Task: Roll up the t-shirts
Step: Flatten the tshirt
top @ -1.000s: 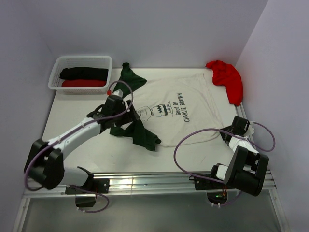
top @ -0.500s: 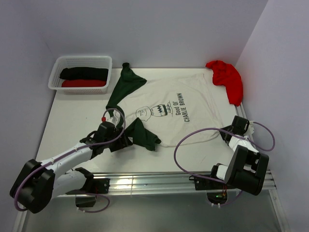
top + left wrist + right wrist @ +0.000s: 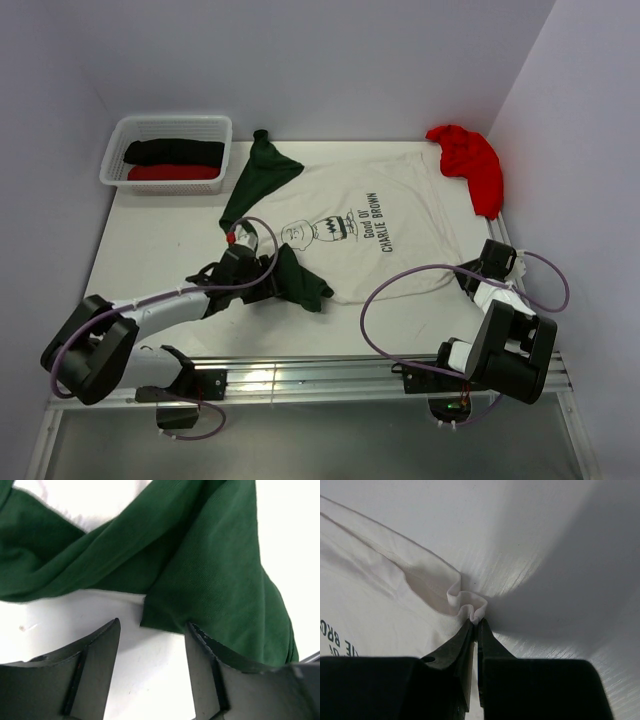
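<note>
The white t-shirt with the Charlie Brown print lies flat mid-table, its dark green sleeves spread: one at the far left, one crumpled at the near left. My left gripper is low on the table beside the near sleeve. In the left wrist view it is open, and a corner of the green sleeve lies just at the fingertips, not pinched. My right gripper is shut on the shirt's white hem corner, which bunches above the closed tips. A red t-shirt lies crumpled at the far right.
A white lattice basket at the far left corner holds a rolled black t-shirt and a rolled red one. Walls close the table at the back and right. Purple cables loop over both arms.
My left arm has drawn back from over the shirt's collar area toward the near edge, then slid right to the near green sleeve, its jaws narrowing. The right arm has not moved.
</note>
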Motion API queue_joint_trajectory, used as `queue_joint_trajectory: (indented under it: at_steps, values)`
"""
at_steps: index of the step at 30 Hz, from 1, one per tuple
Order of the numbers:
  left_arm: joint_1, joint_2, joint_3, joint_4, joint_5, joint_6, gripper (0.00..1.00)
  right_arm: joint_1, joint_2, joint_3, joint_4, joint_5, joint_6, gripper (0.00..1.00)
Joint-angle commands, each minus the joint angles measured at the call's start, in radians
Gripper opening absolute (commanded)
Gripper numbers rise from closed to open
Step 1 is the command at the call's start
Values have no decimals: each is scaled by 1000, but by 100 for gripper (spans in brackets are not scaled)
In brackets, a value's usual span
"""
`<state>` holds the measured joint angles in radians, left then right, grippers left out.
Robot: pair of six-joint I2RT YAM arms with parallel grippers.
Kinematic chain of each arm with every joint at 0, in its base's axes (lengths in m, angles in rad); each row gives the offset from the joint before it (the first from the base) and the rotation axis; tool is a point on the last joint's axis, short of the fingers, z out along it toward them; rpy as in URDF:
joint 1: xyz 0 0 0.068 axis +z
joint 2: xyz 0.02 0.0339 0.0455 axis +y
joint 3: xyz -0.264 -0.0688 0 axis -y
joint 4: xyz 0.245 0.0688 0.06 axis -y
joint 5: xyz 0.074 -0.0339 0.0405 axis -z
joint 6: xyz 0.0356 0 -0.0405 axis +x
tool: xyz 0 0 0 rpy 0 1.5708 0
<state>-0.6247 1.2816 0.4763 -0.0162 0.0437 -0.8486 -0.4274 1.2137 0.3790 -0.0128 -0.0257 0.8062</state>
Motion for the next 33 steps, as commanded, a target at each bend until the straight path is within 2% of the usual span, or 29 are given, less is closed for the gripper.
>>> queue_joint_trajectory:
  at_steps: [1, 4, 10, 13, 14, 16, 25, 30, 33]
  values:
    - [-17, 42, 19, 39, -39, 28, 60, 12, 17, 12, -27, -6, -22, 0]
    - [-38, 74, 25, 53, -76, 28, 56, 12, 20, 15, -30, -5, -22, 0]
    - [-66, 114, 9, 82, -76, 14, 38, 12, 18, 14, -29, -5, -22, 0]
    - [-73, 90, -7, 78, -74, 2, 23, 12, 20, 14, -29, -5, -22, 0]
    - [-76, 81, -8, 62, -73, -1, 13, 12, 20, 14, -30, -5, -22, 0]
    - [-78, 47, -4, 30, -67, -9, 0, 12, 21, 15, -32, -5, -22, 0]
    - [-86, -102, 93, -283, 31, -38, 0, 12, 24, 17, -30, -6, -22, 0]
    - [-107, -223, 53, -332, 128, -119, 0, 13, 26, 17, -33, -6, -24, 0]
    - [-130, -293, 25, -375, 131, -173, 0, 12, 26, 17, -33, -10, -22, 0]
